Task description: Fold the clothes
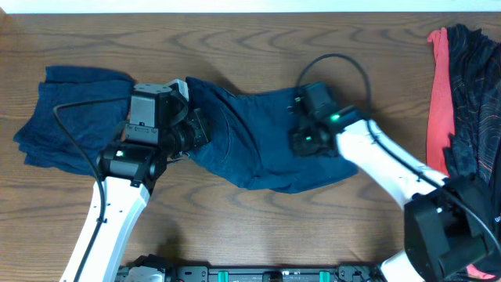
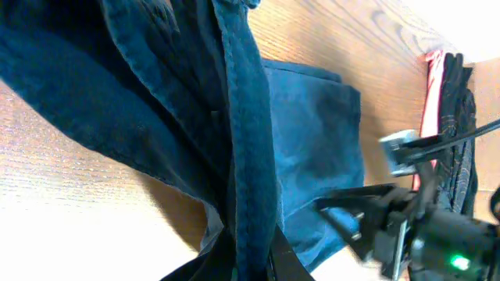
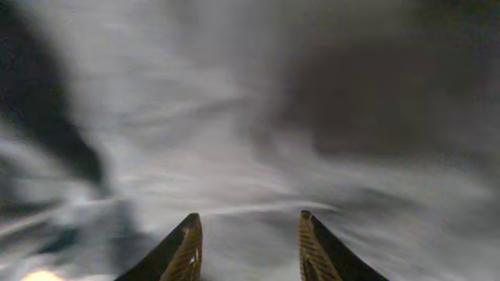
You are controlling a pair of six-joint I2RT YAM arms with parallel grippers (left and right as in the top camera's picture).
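Navy shorts (image 1: pixel 250 141) spread rumpled across table (image 1: pixel 258 227) centre-left, left gripper (image 1: pixel 200 129) pinched on a fold of the shorts, fabric hanging from it, right gripper (image 3: pixel 246 250) spread apart just over the shorts, view blurred, coral-red garment (image 1: pixel 440 86) and dark speckled garment (image 1: pixel 473 78) at far right edge.
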